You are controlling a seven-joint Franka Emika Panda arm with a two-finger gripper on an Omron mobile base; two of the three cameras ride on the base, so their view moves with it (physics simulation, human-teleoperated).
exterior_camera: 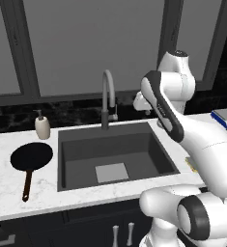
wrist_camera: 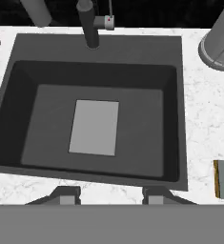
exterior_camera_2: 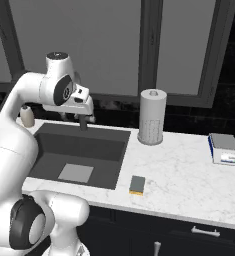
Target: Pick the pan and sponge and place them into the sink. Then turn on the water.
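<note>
Hovering high over the dark grey recessed sink (wrist_camera: 18,95) set in the white marble desk (exterior_camera_2: 179,170), tool (wrist_camera: 111,194) with fingertips (wrist_camera: 66,194) apart, gripping nothing. Lying left of the basin on the desk, flat round black frying pan (exterior_camera: 31,157), thin reddish-brown handle toward the front edge. Resting right of the basin near the front edge, small yellow sponge with grey-green face (exterior_camera_2: 137,184). Standing behind the basin, arched grey gooseneck faucet (exterior_camera: 108,96).

no readable text, labels, brands or numbers on any surface
</note>
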